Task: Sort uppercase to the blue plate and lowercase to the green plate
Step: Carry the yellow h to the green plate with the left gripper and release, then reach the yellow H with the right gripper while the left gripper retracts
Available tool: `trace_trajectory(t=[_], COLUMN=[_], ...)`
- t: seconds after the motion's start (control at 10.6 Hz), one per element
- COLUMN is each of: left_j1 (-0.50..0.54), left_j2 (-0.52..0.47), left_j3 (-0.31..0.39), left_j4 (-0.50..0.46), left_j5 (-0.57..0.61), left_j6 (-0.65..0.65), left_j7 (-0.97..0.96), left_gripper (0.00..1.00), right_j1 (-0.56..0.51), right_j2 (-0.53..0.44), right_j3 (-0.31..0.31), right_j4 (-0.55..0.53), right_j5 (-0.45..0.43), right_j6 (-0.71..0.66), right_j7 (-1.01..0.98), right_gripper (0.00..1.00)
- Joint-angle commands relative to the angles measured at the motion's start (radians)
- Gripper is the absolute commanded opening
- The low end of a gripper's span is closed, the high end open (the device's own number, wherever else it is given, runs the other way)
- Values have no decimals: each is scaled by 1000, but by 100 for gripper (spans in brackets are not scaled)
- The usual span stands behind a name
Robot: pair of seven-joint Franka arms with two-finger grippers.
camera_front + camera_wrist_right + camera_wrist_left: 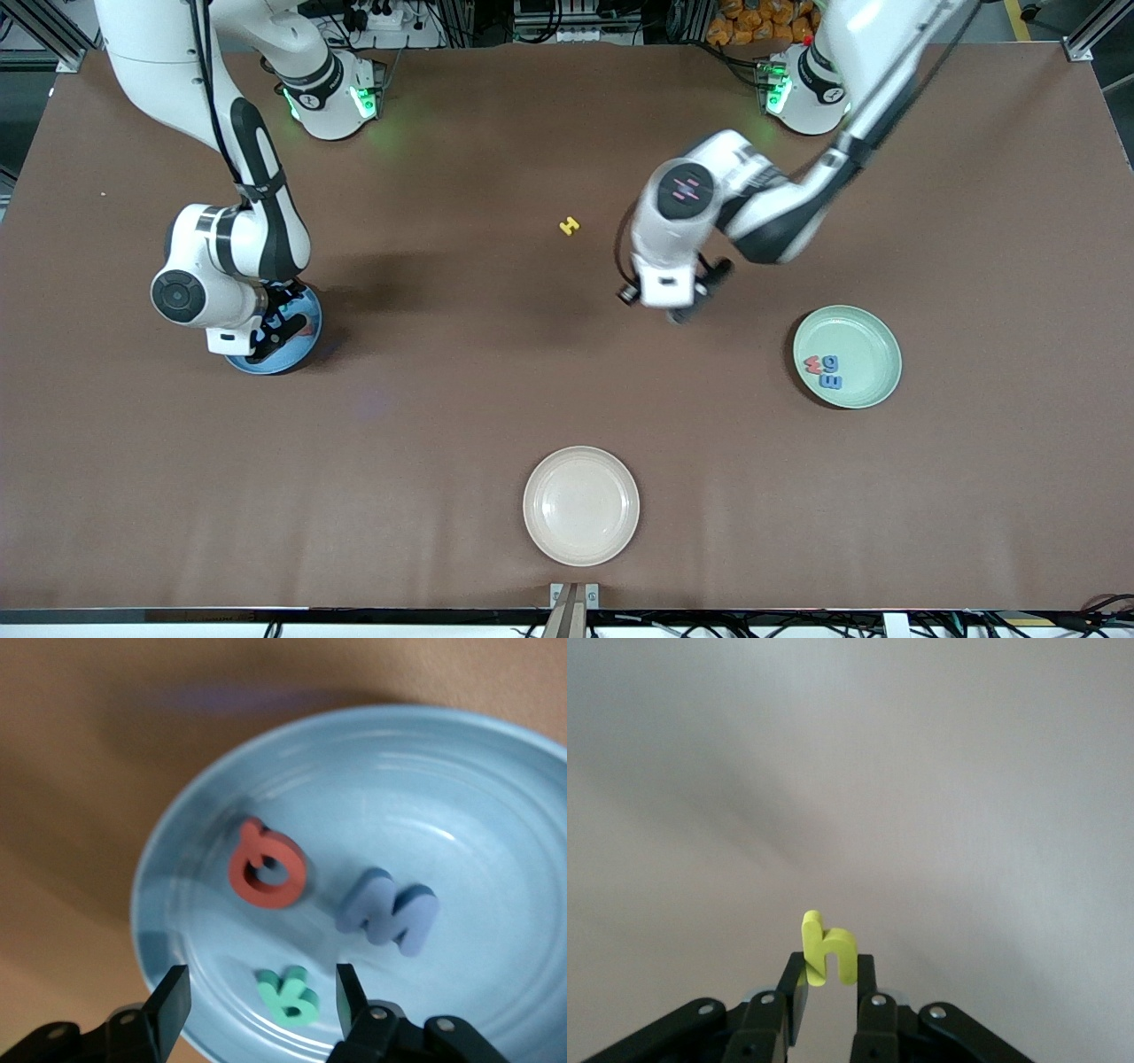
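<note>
While the right gripper [261,1001] hangs wide open over the blue plate [496,797], where the green R [289,995] lies with the red Q [267,865] and blue W [390,912], the left gripper [831,981] pinches a small yellow letter [828,950] above bare table near the green plate [873,330]. That letter likely goes there next. The yellow H [570,226], farther from the front camera than the green plate, still needs fetching.

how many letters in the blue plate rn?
3 in the blue plate: red Q, blue W, and teal-green R, which lies between the open fingers of the right tool. The front view partly hides them under the arm.
</note>
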Motion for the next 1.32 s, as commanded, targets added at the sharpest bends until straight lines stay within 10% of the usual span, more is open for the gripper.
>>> trace_trajectory(t=[0.0, 0.47, 0.85, 1.13, 1.23], left_j1=[141, 340, 338, 335, 335], left_j2=[-66, -138, -53, -45, -42], left_j3=[-23, 61, 204, 237, 252], left_j4=[-27, -65, -99, -59, -35], left_j5=[9, 8, 17, 34, 33], left_j6=[-92, -191, -133, -131, -131], left_j7=[293, 928, 1118, 1211, 1266], left_gripper=[0, 0, 0, 100, 100], right_j1=[38, 115, 114, 117, 118], right_j2=[-90, -318, -492, -422, -379], right_j3=[1, 122, 541, 802, 866], right_j4=[1, -12, 2, 7, 7], right_j5=[40, 28, -27, -29, -31], right_j6=[-62, -253, -294, -30, 46], right_j7=[72, 525, 1150, 1489, 1590], right_gripper=[72, 77, 90, 91, 92])
